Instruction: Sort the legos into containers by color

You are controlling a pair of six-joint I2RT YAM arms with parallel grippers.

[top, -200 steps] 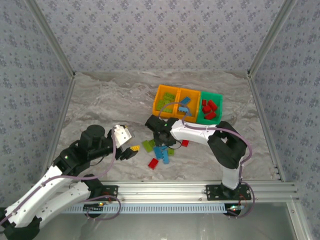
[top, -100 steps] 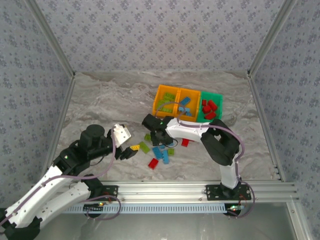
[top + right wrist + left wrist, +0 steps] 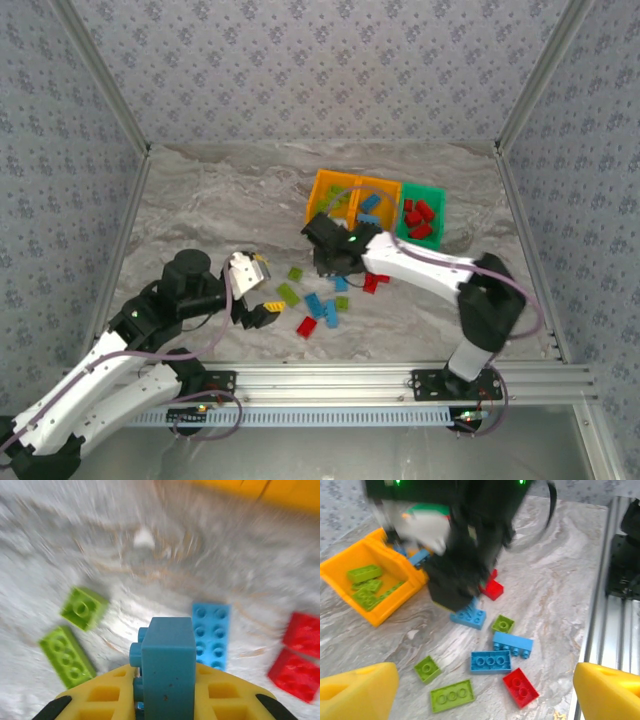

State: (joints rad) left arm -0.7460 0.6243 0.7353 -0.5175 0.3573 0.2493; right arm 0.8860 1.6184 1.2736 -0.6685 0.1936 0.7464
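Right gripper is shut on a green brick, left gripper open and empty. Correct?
Not quite. The brick in the right gripper is blue, not green; the right wrist view shows it clamped between the yellow fingers. The rest holds: in the left wrist view the left gripper is open with nothing between its fingers.

— We see soft, even light from overhead in the top view, with only faint shadows on the grey marbled tabletop (image 3: 220, 210).
— In our right wrist view that tabletop is streaked with blur, yet the teal-blue studded plastic brick (image 3: 167, 665) looks crisp.
— Our left wrist view smears the black robot arm (image 3: 465, 555).
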